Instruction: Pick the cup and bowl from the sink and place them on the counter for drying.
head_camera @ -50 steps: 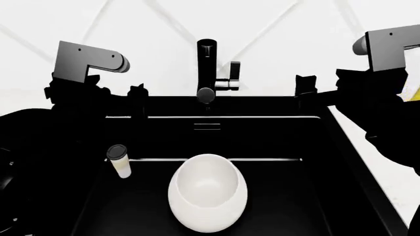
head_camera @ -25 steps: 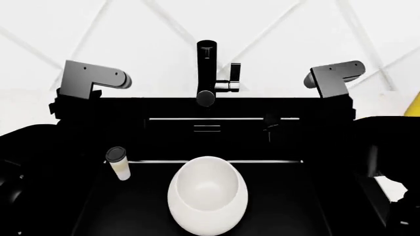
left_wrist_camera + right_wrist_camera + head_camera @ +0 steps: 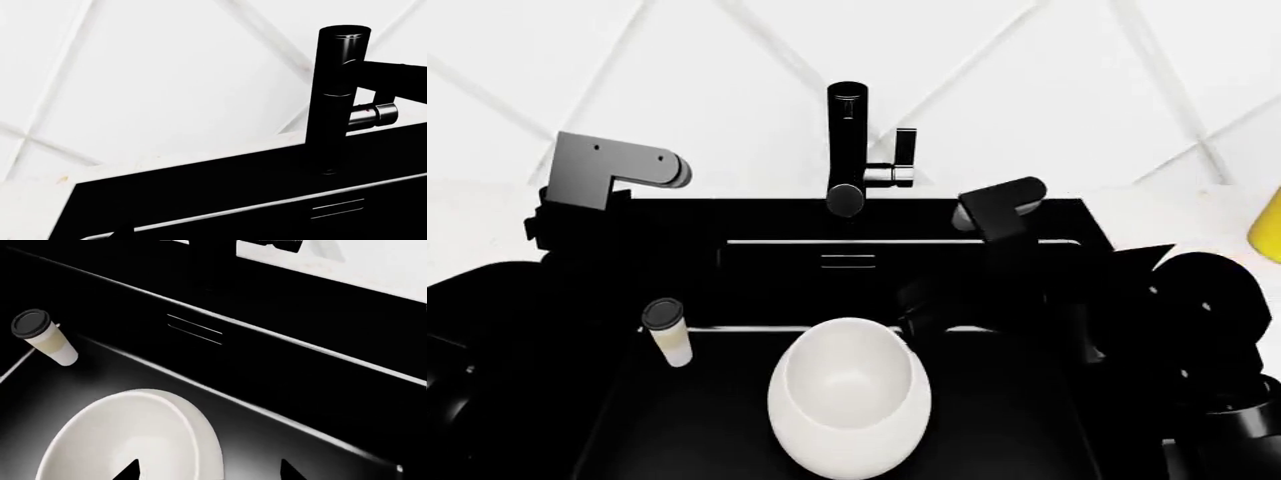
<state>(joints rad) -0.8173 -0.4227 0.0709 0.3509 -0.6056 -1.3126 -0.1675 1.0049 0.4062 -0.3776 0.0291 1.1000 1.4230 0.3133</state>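
- On my right wrist view I see two dark fingers [image 3: 131,471] spread wide apart, one tip over the bowl's [image 3: 130,437] inner wall and the other over the black sink [image 3: 300,385] floor beside it; they hold nothing, and I cannot tell whether the one tip touches the bowl.
- From the head view, the right gripper [image 3: 914,305] hangs just above the bowl's far rim, inside the basin.
- I cannot tell how the left fingers stand: the left gripper [image 3: 561,230] is a black mass against black near the sink's far left corner, and its wrist view shows only the faucet [image 3: 337,100] and the table's [image 3: 33,200] white top.
- The bowl [image 3: 850,392] is smooth, plain white, deep and rounded, sitting on the sink floor near the front edge, about centred.
- The cup [image 3: 669,330] is a narrow cream cylinder with a dark grey rim, standing slightly tilted by the sink's left wall, apart from the bowl.
- The faucet [image 3: 849,150] is a tall black column with a metallic side lever at the sink's back edge.
- The table [image 3: 1174,205] is white and faintly speckled.
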